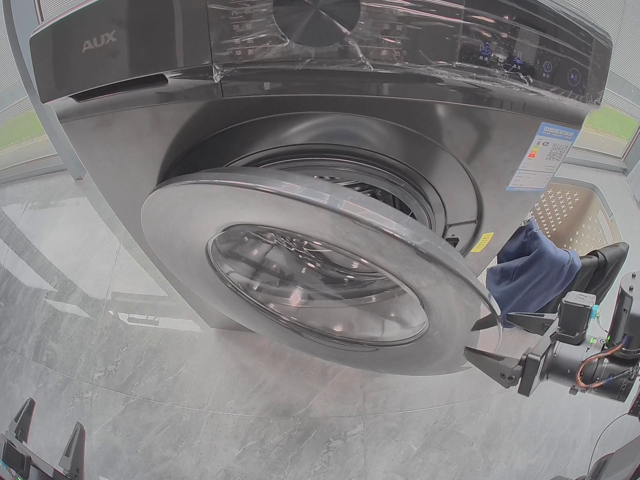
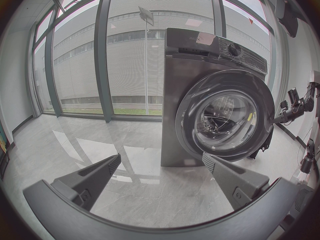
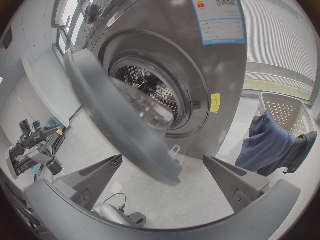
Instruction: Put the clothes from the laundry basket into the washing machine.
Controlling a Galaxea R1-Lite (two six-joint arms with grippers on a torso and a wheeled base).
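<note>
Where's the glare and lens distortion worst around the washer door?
Head view: window reflections streak the door glass and the film over the control panel; fisheye bows the washing machine. Left wrist view: backlit by the windows, and the floor mirrors them. Right wrist view: little glare, door heavily curved.

Glossy grey marble floor [image 2: 83, 140] spreads around me, bright with daylight. Tall dark-framed windows [image 2: 101, 50] face a ribbed grey building [image 2: 133, 70].

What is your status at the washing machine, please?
Left gripper open, low. Right gripper open at door rim. Clothes on laundry basket. Door half open, partly across drum.
</note>
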